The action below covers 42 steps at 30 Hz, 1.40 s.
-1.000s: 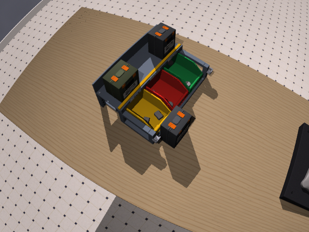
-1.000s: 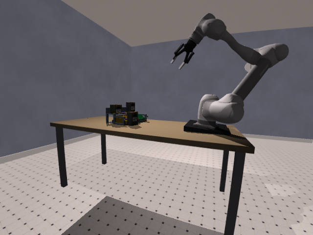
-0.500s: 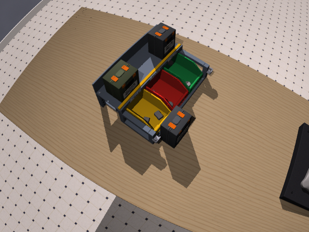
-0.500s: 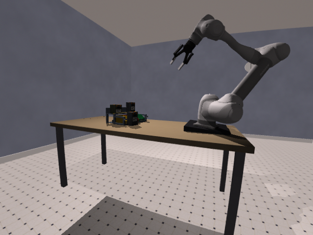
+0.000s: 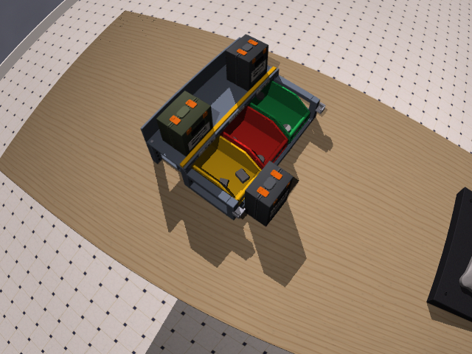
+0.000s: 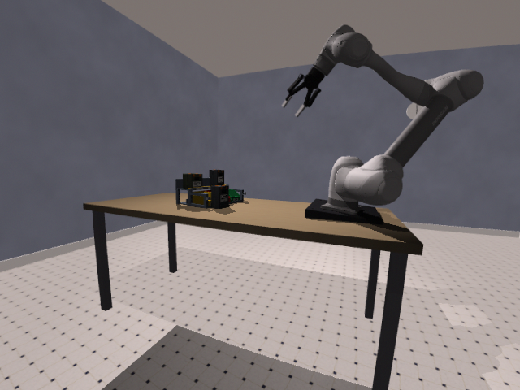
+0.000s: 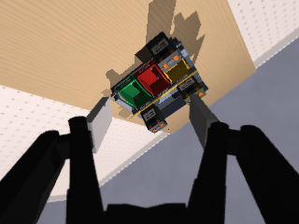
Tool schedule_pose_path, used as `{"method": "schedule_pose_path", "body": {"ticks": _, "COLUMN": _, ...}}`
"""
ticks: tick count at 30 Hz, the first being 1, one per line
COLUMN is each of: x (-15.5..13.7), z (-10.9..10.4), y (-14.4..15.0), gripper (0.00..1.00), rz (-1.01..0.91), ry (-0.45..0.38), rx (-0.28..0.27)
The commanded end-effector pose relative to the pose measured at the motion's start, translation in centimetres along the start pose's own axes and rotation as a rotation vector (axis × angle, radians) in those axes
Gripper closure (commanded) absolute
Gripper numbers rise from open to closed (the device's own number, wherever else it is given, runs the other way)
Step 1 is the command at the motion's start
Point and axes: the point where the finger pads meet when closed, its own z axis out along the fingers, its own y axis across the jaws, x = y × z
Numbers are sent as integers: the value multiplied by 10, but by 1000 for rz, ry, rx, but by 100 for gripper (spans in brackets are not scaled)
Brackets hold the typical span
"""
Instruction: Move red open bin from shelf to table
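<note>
Pincer: it point(image 6: 291, 109) point(image 7: 150, 117) is released, its two fingers parted with nothing gripped between them, and it points obliquely downward.
Red open bin: it point(image 5: 257, 133) point(image 7: 153, 79) sits on the shelf unit point(image 5: 206, 184) point(image 6: 178, 195), between the green open bin point(image 5: 279, 106) point(image 7: 133, 93) and the yellow open bin point(image 5: 225, 164) point(image 6: 201, 197) point(image 7: 177, 72).
Red bin from pincer: well apart, lower down and farther toward the bench's left end in the exterior view; in the wrist view it shows beyond the fingertips, within the sideways span between them.
Bench: its wooden top point(image 5: 343, 247) point(image 6: 252, 214) point(image 7: 70, 47) carries the shelf unit near the left end in the exterior view and the black base plate point(image 5: 445, 266) point(image 6: 313, 210) near the right end.
Parts: a grey piece point(image 5: 260, 158) shows near the red bin's front; grey pieces also lie in the yellow bin.
Front dark case: it point(image 5: 266, 194) point(image 6: 219, 196) point(image 7: 159, 44) stands upright on the bench before the yellow bin, near the red bin's front corner.
Upper cases: an olive case point(image 5: 184, 122) point(image 6: 192, 180) and a dark case point(image 5: 248, 60) point(image 6: 217, 177) point(image 7: 153, 119) stand behind the yellow rail point(image 5: 228, 116).
</note>
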Motion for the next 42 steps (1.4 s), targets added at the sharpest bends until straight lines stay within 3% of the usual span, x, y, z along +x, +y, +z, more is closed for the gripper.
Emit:
{"method": "schedule_pose_path", "body": {"ticks": 1, "x": 0, "z": 0, "y": 0, "gripper": 43, "rz": 1, "ry": 0, "rx": 1}}
{"method": "schedule_pose_path", "body": {"ticks": 42, "x": -2, "z": 3, "y": -1, "gripper": 43, "rz": 1, "ry": 0, "rx": 1}}
